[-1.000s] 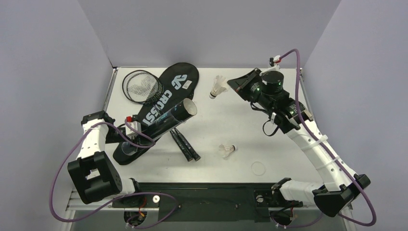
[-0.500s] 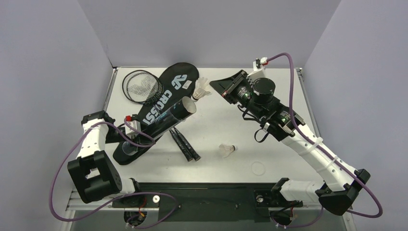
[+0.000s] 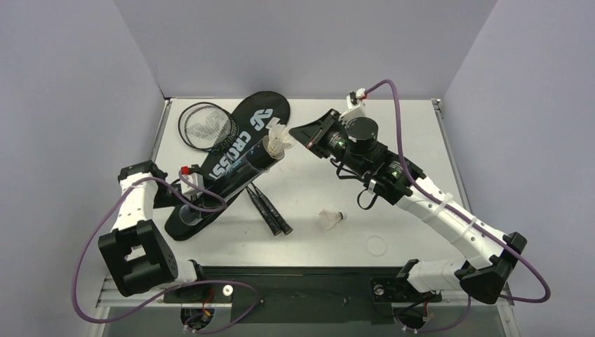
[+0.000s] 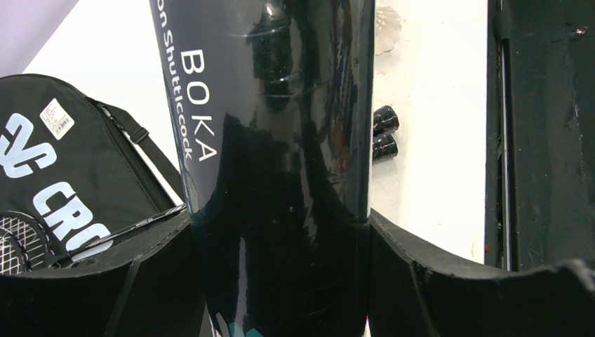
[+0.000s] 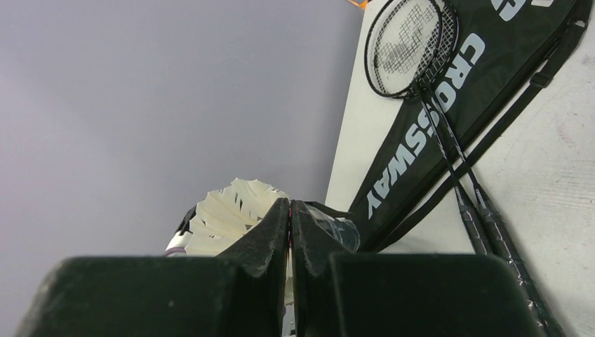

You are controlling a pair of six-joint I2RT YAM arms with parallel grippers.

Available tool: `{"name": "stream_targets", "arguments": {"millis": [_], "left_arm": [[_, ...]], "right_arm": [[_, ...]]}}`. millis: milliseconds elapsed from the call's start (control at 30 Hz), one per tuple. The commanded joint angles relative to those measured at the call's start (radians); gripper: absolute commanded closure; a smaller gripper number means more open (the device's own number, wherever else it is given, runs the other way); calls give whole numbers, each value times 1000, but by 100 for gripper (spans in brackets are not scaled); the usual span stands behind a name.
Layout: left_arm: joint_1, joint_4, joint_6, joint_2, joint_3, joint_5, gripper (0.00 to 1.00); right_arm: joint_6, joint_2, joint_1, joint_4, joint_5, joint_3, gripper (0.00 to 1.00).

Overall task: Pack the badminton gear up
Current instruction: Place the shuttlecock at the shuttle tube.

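The left pincer (image 4: 279, 216) is closed around the tube (image 4: 273, 133), with one finger pressing on each side of its glossy black wall, near the lower end. From this grip the tube goes up and away at a slant, and it lies over the bag (image 3: 261, 116), which is spread flat under and behind the pincer. The right pincer (image 5: 289, 205) is shut, and its two tips pinch the feather edge of a shuttlecock (image 5: 228, 210). In the wrist view the white skirt opens to the left of the fingers. In the top view this shuttlecock is just in front of the tips and right at the open mouth of the tube; whether it already touches the rim I cannot tell. The rackets (image 5: 410, 45) lie together beyond the right pincer: their heads rest beside and partly on the wide end of the bag, and their shafts cross the bag and pass under the tube. Their handles (image 3: 272, 214) end on the bare table (image 3: 407, 133), just right of the left pincer and touching each other. A second shuttlecock (image 3: 331, 219) lies on its side on the table, below the right arm and well apart from both pincers. Other shuttlecocks, if there are any, I cannot find in these views.
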Motion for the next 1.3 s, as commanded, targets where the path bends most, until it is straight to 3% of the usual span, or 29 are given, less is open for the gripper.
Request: {"name": "stream_targets", "arguments": {"millis": [0, 100, 267, 400, 667, 867, 1267], "left_arm": [[0, -67, -5, -7, 40, 82, 80], [0, -68, -5, -9, 41, 80, 80], [1, -67, -4, -10, 44, 76, 80], [0, -67, -4, -4, 41, 75, 80], [1, -67, -6, -6, 39, 73, 80], [-2, -65, -15, -8, 49, 76, 80], [-2, -65, -12, -9, 55, 72, 80]], "right_arm": [[-21, 19, 13, 58, 1, 3, 100], [-44, 47, 20, 38, -38, 24, 97], [-97, 71, 17, -69, -108, 66, 68], [-152, 71, 5, -140, -159, 103, 57], [-159, 30, -70, -155, -260, 101, 55], [-163, 84, -66, -163, -329, 137, 55], [-212, 159, -44, -296, -332, 192, 59]]}}
